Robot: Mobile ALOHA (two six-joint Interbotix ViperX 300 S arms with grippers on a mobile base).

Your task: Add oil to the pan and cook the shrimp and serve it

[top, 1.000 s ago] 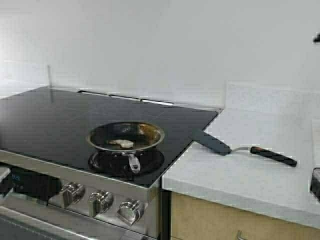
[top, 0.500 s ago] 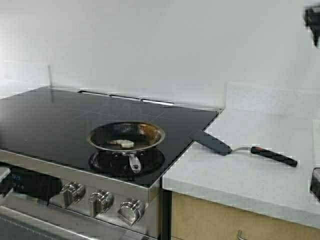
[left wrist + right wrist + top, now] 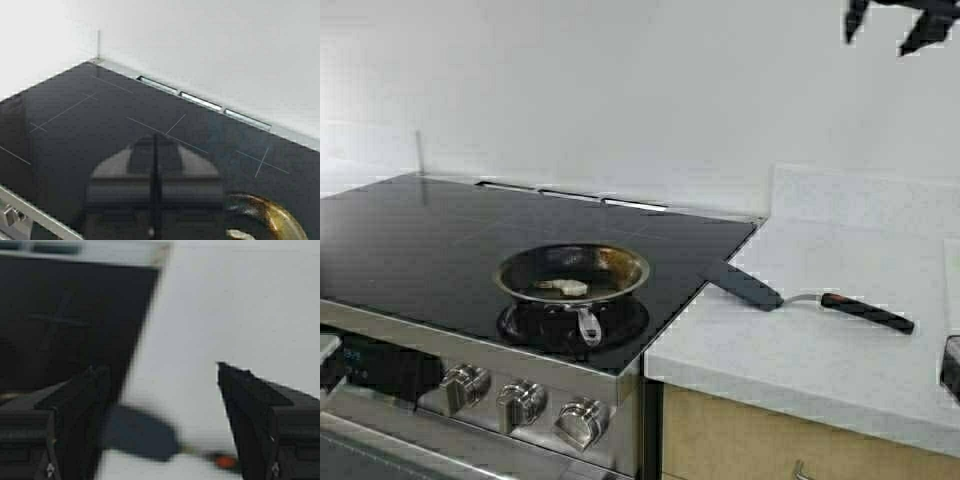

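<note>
Shrimp (image 3: 567, 288) lies in pan (image 3: 572, 273) on stovetop (image 3: 440, 235). R gripper (image 3: 162, 390) raised over spatula (image 3: 800, 298), fingers apart. L gripper (image 3: 154, 172) closed, holds nothing.

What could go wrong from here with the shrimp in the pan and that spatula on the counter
The spatula lies with its blade over the stovetop edge, so an off-centre grab by the open right gripper, high above it, might flip or slide it. The pan handle points toward the stove front, so a bump could shift the pan. The shrimp is small, so a scoop could miss or push it around.
</note>
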